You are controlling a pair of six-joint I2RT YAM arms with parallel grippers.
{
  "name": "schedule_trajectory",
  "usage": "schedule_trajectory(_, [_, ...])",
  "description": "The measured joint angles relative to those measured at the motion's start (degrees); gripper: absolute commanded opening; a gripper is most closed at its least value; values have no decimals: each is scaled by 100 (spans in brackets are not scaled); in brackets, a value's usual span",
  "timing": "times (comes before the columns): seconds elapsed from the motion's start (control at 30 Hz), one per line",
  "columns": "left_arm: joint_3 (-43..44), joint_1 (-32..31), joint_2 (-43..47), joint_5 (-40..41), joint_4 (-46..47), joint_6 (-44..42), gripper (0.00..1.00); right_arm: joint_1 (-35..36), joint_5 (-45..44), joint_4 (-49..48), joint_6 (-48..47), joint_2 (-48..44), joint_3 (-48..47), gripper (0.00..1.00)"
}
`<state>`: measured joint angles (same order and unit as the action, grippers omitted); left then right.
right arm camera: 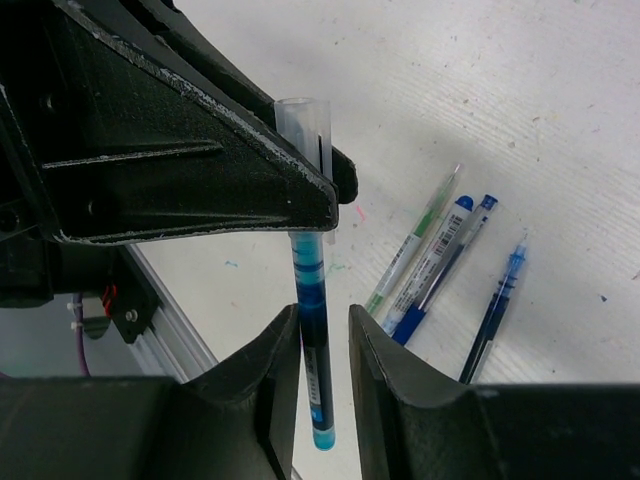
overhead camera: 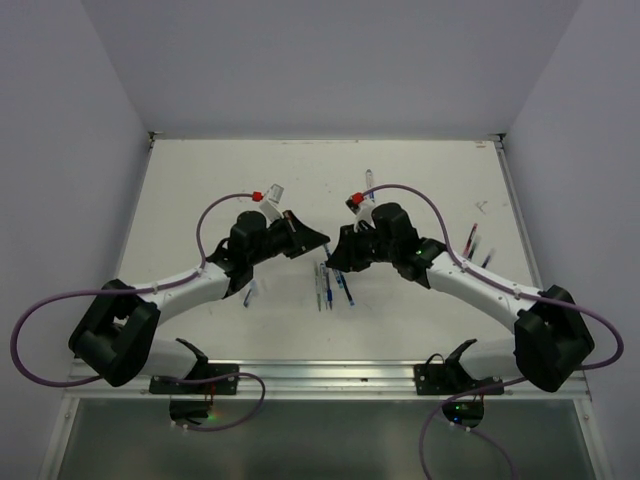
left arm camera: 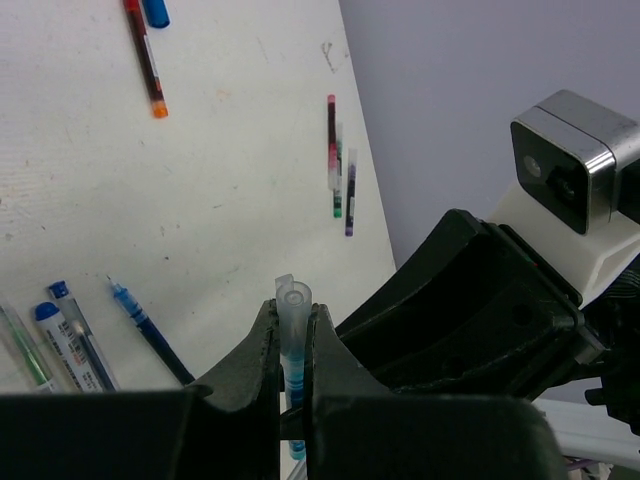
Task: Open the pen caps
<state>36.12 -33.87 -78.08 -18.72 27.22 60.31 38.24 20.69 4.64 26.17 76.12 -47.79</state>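
Observation:
My left gripper [left arm camera: 293, 315] is shut on the clear, clipped cap end [left arm camera: 293, 300] of a blue pen. That pen [right arm camera: 318, 330] hangs upright from the left fingers [right arm camera: 250, 180] in the right wrist view. Its blue barrel runs down between the jaws of my right gripper [right arm camera: 325, 325], which stand a little apart. One finger touches the barrel and a gap shows at the other. Both grippers meet above mid-table, left gripper [overhead camera: 320, 239] and right gripper [overhead camera: 333, 258]. Two pens with blue pen caps [right arm camera: 463, 203] lie on the table below.
A green pen [right arm camera: 415, 245] and a dark blue pen [right arm camera: 497, 310] lie beside the capped ones. A red pen [left arm camera: 148, 60] and the blue end of another pen lie farther off. More pens [overhead camera: 470, 240] rest at the right, and purple cables [overhead camera: 215, 210] arc over both arms.

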Motion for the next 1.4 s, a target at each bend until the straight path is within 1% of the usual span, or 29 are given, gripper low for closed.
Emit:
schedule_trajectory(0.03, [0,0,2,7,-2,0,0,2,2,-4,2,24,-9,26])
schedule_trajectory(0.13, [0,9,20,55,-39,-7,0,39,7,-57,39,66,-15,16])
schedule_trajectory(0.17, [0,11,24,61,-57,-7,0,55,9,-72,48,68,-15,2])
schedule_trajectory(0.2, [0,13,26,70,-70,-7,0,76,9,-87,31,68,-15,0])
schedule_trajectory(0.4, [109,79,22,28,-350,-4,0,166,-70,-87,55,76,-15,0])
schedule_trajectory(0.5, [334,164,-15,-7,-752,-9,0,254,-260,-149,87,76,-15,0])
schedule_trajectory(0.6, [723,221,-98,37,-1368,-125,0,407,-664,-232,136,76,-15,0])
schedule_trajectory(0.7, [1252,321,-245,498,-1814,-227,0,754,-1115,-31,175,72,57,0])
schedule_trajectory(0.83, [1987,564,-411,1228,-2072,-315,0,1320,-1637,442,238,74,254,0])
schedule_trajectory(0.93, [2288,649,-551,1464,-2184,-420,0,1526,-1971,632,282,68,332,0])
schedule_trajectory(1.17, [2282,708,-509,2017,-2835,-1045,0,1484,-2662,1110,310,-249,413,0])
schedule_trajectory(1.3, [1840,713,55,2435,-3241,-1427,0,1191,-2811,1300,232,-229,404,0])
schedule_trajectory(1.4, [1469,713,640,2802,-3654,-1648,0,811,-2850,1388,125,-13,363,0])
